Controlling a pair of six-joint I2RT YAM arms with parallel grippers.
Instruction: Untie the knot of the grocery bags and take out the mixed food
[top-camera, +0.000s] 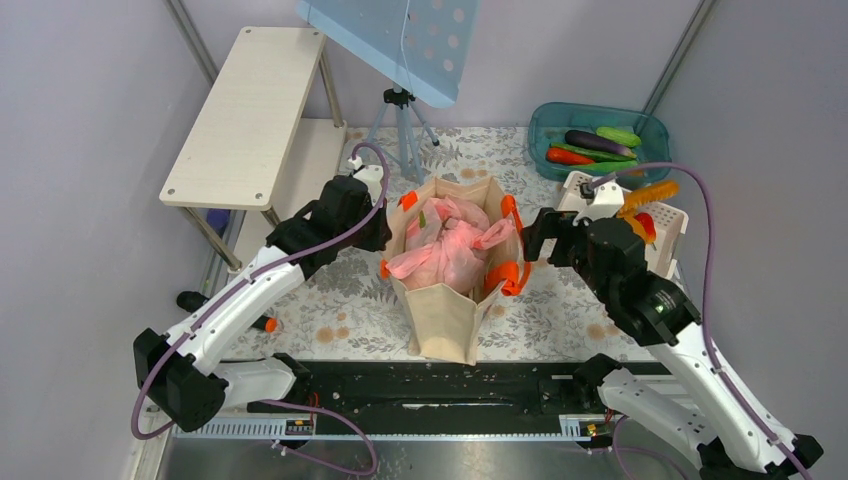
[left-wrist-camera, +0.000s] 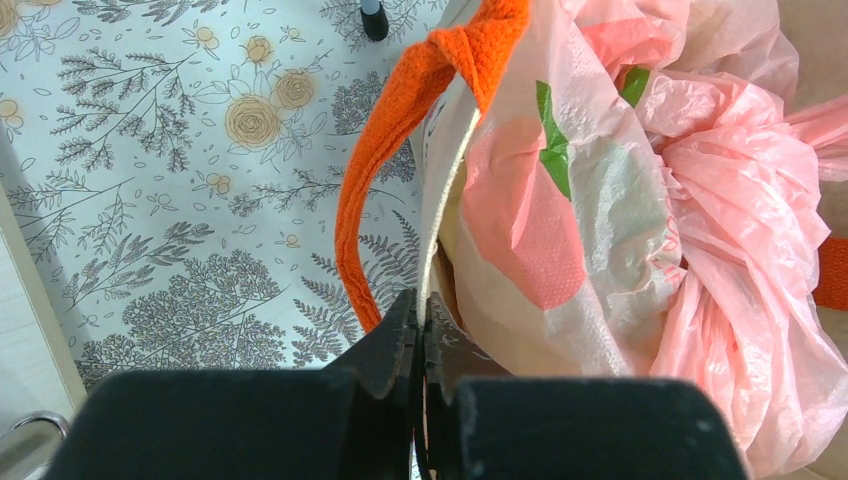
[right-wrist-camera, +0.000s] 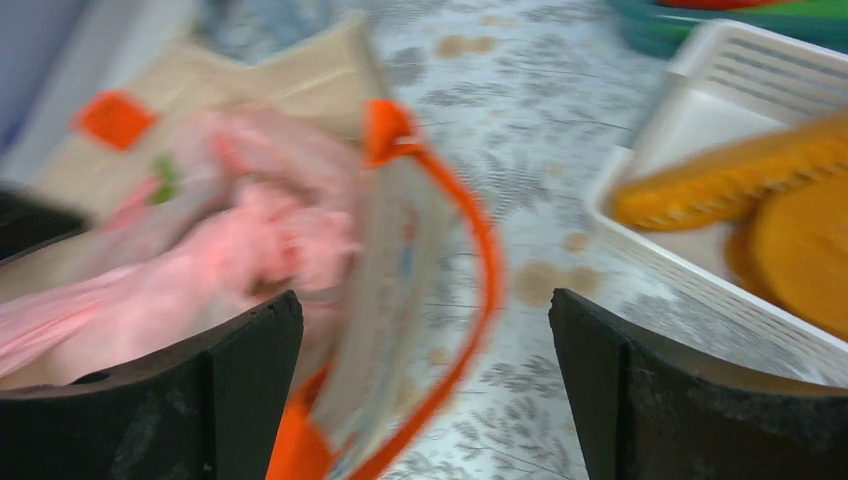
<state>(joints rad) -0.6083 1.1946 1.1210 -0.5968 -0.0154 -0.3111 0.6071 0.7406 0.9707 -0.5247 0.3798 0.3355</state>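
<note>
Pink bag (top-camera: 450, 248) sits knotted inside the tote (top-camera: 446, 318), left gripper (left-wrist-camera: 420, 330) clamped on its rim, right gripper (right-wrist-camera: 425, 340) wide and empty; tugging could tip both over.

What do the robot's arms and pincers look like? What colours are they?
Both arms are white tubes with chunky black joints. A purple cable loops along each one. The left pincer and right pincer have thick, matte black fingers. A small green light glows on the right arm.
</note>
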